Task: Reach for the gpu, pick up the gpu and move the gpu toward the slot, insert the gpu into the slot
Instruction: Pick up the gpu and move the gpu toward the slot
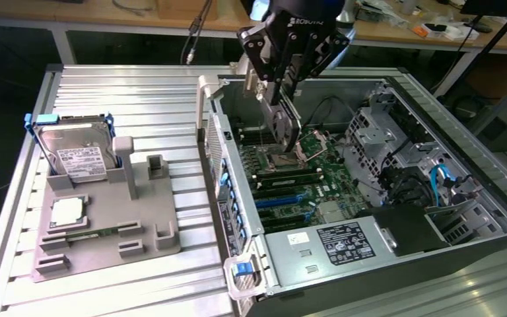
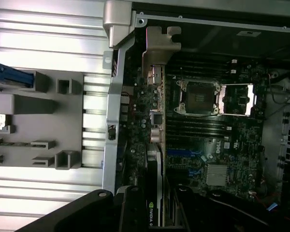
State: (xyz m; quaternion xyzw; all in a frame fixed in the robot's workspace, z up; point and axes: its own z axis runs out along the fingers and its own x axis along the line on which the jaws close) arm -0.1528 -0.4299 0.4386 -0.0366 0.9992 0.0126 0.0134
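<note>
Sheet metal meets us first: at the near end of the open grey computer case [image 1: 221, 142] we see a silver power-supply box with a black label [image 1: 342, 241]. The case lies on its side on a ribbed aluminium table [image 1: 130, 86].

Beside the case, on the exterior view's left, rests a flat grey plastic holder [image 1: 139, 218]. On its nearer part lies a small square silver processor chip [image 1: 67, 210]. At its farther end a boxy silver hard drive with a white label [image 1: 77, 157] leans upright.

Inside the case, past the power supply, we find the green motherboard [image 1: 311, 168], with an open square processor socket [image 2: 198, 96] towards the case's far end.

Over that part of the case hangs the gpu [image 1: 282, 124], a thin dark card with a grey metal bracket. It hangs upright, long edge lowest, close above the socket. The bracket does not touch the board. It sits in no slot.

The black gripper [image 1: 277, 99] comes down from above the case, its jaws pinching the upper edge of the card. In the wrist view we see the card edge-on, running out from between the dark fingers [image 2: 94, 212].

Beyond the case stands a wooden bench [image 1: 148, 10].
</note>
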